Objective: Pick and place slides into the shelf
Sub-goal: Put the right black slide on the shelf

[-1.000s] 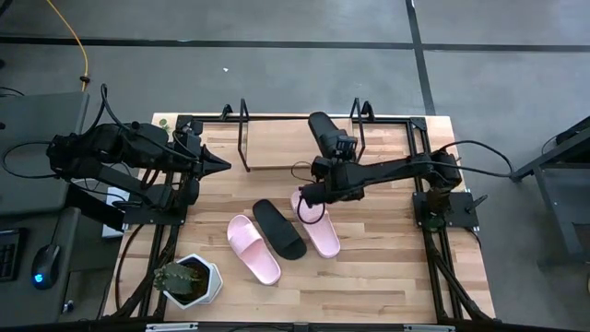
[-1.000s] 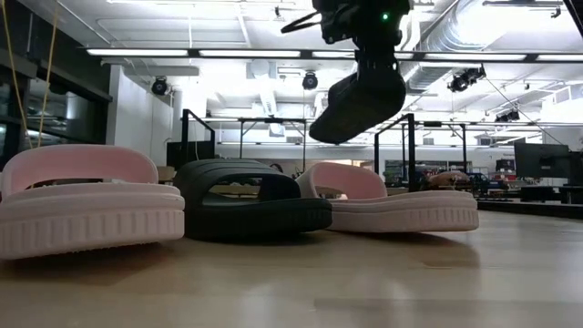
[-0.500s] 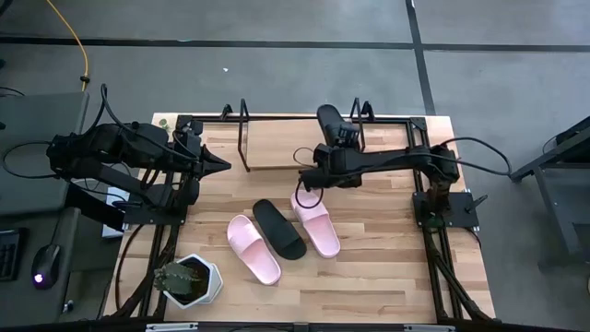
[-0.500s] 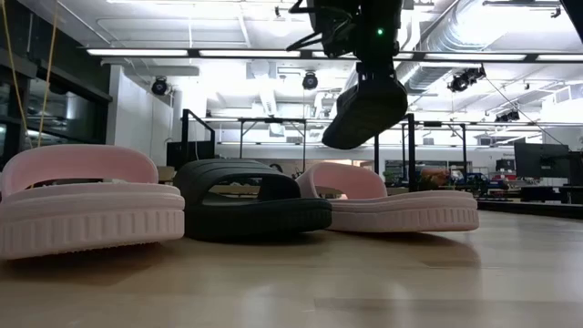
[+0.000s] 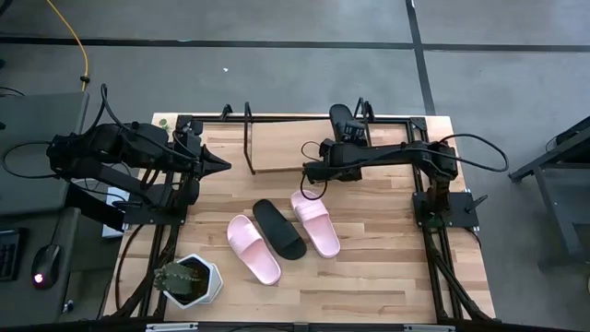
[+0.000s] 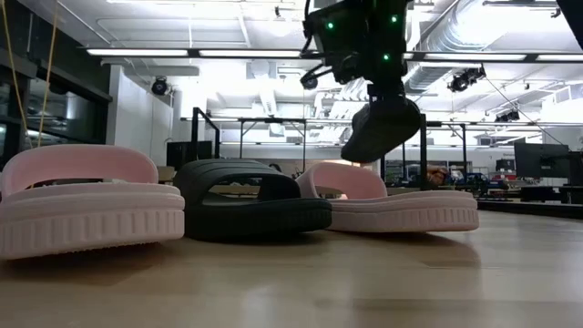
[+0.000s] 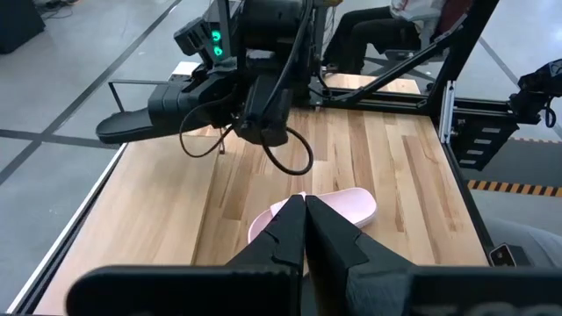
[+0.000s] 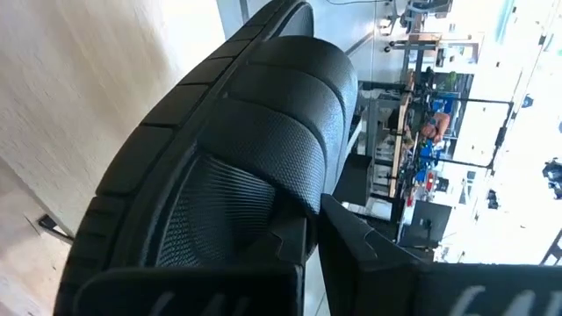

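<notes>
Here the right gripper (image 5: 343,138) holds a black slide (image 5: 341,118) above the shelf (image 5: 277,148).

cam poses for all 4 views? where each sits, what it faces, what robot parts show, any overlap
High: overhead, straight down on table; both arms show.
Low: table height, level past three slides into the room; right tool hangs above.
Left wrist: looks across the table at the right arm; own shut left tool at bottom.
Right wrist: close on the held black slide.
Shared: that black slide shows in all four.
</notes>
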Robot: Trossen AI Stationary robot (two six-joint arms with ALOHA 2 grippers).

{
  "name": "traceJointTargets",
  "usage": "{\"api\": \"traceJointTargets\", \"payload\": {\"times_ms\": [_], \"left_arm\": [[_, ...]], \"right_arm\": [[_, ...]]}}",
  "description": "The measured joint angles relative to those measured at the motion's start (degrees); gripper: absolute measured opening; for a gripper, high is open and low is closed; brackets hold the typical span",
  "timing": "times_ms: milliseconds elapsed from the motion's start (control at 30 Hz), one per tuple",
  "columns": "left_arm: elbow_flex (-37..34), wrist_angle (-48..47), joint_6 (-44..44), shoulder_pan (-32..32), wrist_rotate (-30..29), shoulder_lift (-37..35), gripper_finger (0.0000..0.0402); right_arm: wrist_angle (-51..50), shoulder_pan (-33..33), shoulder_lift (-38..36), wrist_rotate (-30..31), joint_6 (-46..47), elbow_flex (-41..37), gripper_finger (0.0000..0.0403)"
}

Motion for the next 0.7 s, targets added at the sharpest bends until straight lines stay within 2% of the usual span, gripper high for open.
{"api": "traceJointTargets", "payload": {"times_ms": [700], "left_arm": [[0.00,0.02,0.00,-0.01,0.00,0.00,0.0001]], "right_arm": [[6.08,-1.45,0.89,-1.53,-0.18,-2.67,0.0000]]}}
